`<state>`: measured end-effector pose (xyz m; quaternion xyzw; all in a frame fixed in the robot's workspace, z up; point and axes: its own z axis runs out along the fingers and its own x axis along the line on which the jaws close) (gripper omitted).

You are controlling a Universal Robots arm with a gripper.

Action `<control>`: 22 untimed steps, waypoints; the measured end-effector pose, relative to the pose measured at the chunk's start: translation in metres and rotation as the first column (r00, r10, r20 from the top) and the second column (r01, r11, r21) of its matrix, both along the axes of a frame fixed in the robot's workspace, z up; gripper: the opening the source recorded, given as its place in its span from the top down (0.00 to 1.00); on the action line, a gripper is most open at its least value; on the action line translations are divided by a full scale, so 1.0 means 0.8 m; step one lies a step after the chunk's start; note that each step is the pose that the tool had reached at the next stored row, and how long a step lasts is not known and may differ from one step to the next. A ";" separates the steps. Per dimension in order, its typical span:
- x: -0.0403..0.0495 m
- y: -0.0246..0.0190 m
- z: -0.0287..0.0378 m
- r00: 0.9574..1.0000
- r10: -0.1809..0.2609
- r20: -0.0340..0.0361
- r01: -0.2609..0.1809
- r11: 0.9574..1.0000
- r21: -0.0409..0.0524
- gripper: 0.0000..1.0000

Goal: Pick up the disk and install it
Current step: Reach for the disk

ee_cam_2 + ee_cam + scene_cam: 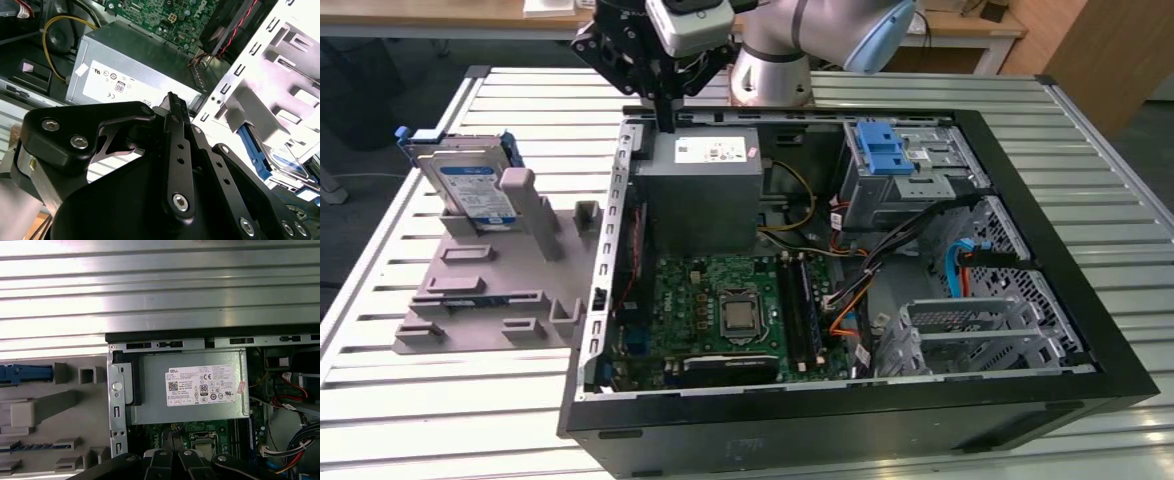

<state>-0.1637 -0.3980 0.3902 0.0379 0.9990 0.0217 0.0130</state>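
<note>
Hovering just above the grey power-supply box (700, 190) at the edge of the open computer case (854, 412), the gripper (667, 122) has its fingers pressed together, pinching nothing; the disk (464, 185) stands upright in a grey holder (494, 290), well apart from the fingers toward the exterior view's left, likely racked so for an easy grasp; a slatted metal surface (1081, 140) lies beneath; wooden desks (454, 15) stand beyond.
</note>
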 end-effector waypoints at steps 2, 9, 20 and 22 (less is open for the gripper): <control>-0.001 0.0000 -0.0001 1.000 0.000 0.000 0.000 1.000 0.000 0.89; -0.002 0.0000 -0.0008 1.000 0.000 0.000 0.000 1.000 0.000 0.89; -0.005 0.0001 -0.0015 1.000 0.000 0.000 0.000 1.000 0.000 0.89; -0.006 0.0001 -0.0016 1.000 0.000 0.000 0.000 1.000 0.000 0.89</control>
